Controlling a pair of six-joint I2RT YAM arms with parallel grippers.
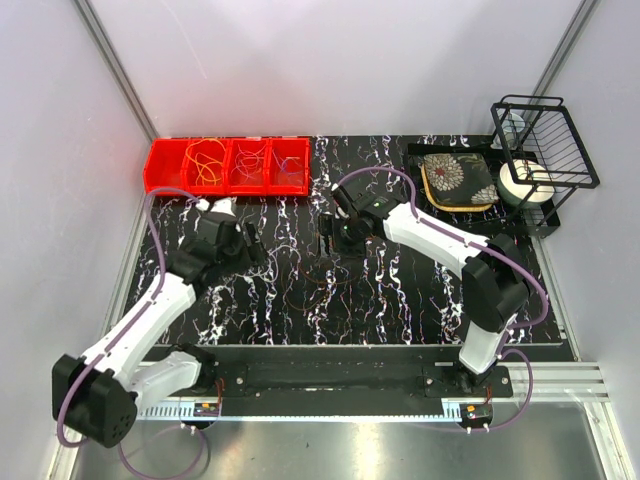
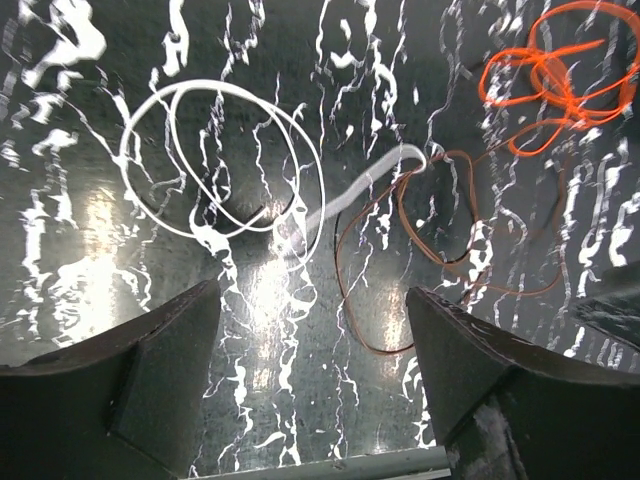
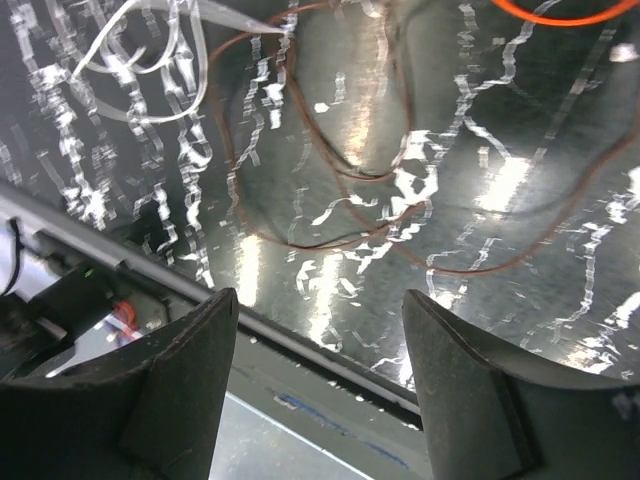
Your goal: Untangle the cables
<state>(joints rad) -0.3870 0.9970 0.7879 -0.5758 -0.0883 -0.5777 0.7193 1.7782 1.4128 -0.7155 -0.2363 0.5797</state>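
Three cables lie loose on the black marbled mat (image 1: 400,300) between my arms. In the left wrist view a white cable (image 2: 220,160) forms overlapping loops at the left. A thin red-brown cable (image 2: 420,230) runs from the white one's end to the right, and an orange cable (image 2: 555,75) is bunched at the top right. The right wrist view shows the same white cable (image 3: 140,50), red-brown cable (image 3: 330,170) and orange cable (image 3: 560,12). My left gripper (image 2: 315,340) and right gripper (image 3: 320,340) both hang open above the mat, holding nothing. From above, the left gripper (image 1: 260,245) and right gripper (image 1: 326,238) face each other.
A red bin (image 1: 160,170) with several compartments stands at the back left, with a yellow cable (image 1: 205,160) coiled in one. At the back right are a flowered pouch (image 1: 458,180), a white roll (image 1: 525,183) and a black wire basket (image 1: 545,140). The table's front rail (image 3: 300,350) runs along the front edge of the mat.
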